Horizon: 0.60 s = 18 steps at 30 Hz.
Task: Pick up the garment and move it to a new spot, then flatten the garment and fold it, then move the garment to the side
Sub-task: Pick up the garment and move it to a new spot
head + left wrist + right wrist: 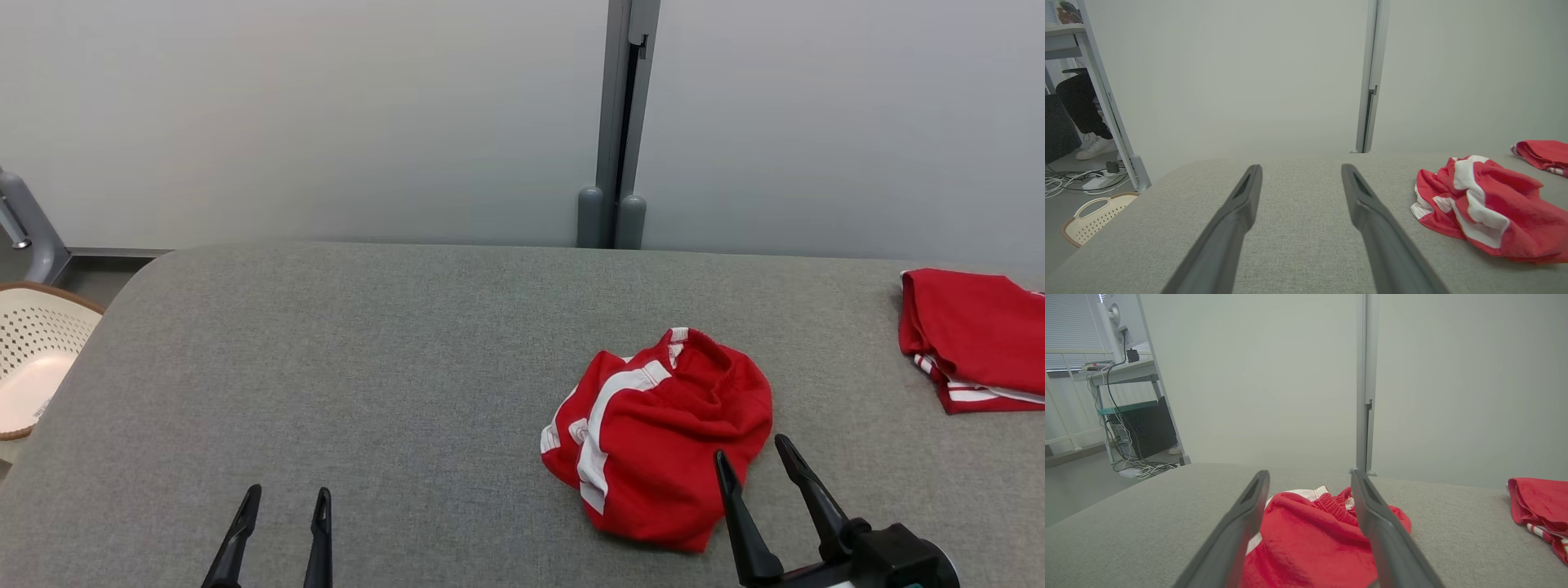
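A crumpled red garment (pixel 665 437) with white stripes lies in a heap on the grey padded table (pixel 367 367), right of centre. My right gripper (pixel 755 457) hovers open at the heap's near right edge, its fingers spread and empty. In the right wrist view the garment (pixel 1310 539) lies between and beyond the two fingers of my right gripper (pixel 1309 477). My left gripper (pixel 287 500) stands open over bare table at the lower left, well away from the cloth. In the left wrist view my left gripper (pixel 1301 171) frames bare table, with the garment (pixel 1486 208) off to the right.
A second red garment (pixel 971 339), folded, lies at the table's far right edge. A cream perforated basket (pixel 33 359) stands on the floor off the table's left side. Grey partition panels with a post (pixel 620 122) close the back. A person's foot (pixel 1094 149) shows under a desk at the left.
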Available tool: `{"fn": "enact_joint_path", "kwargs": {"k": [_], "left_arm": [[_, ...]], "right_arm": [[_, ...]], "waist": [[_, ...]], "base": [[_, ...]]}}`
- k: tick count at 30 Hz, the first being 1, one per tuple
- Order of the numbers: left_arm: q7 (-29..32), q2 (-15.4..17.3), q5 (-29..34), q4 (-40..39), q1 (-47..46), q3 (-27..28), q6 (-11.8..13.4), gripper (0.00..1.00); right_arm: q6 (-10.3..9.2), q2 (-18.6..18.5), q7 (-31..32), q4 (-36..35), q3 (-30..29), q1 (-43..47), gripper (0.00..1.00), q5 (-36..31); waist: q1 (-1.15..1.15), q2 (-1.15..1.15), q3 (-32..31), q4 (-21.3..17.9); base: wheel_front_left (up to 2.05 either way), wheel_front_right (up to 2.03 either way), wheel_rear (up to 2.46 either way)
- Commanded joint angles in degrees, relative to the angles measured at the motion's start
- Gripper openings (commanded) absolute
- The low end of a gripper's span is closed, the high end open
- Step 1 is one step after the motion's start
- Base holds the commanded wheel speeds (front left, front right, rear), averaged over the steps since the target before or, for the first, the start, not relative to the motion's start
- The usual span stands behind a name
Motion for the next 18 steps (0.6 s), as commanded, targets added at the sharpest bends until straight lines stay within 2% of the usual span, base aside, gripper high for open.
{"fn": "enact_joint_path", "kwargs": {"k": [1, 18], "left_arm": [[0.03, 0.01, 0.83, -0.16, 0.45, 0.1, -0.34, 1.0], [0.03, -0.6, 3.26, 1.45, 1.03, -0.16, -1.49, 1.0]], "right_arm": [[-0.11, -0.09, -0.03, 0.06, -0.12, 0.57, 1.0, 0.29], [-0.11, -0.05, -0.03, 0.86, 0.69, 0.85, 1.0, 1.04]], "waist": [[0.0, 0.0, -0.18, 0.09], [0.0, 0.0, -0.46, -0.35]], "base": [[0.0, 0.0, 0.0], [0.0, 0.0, 0.0]]}}
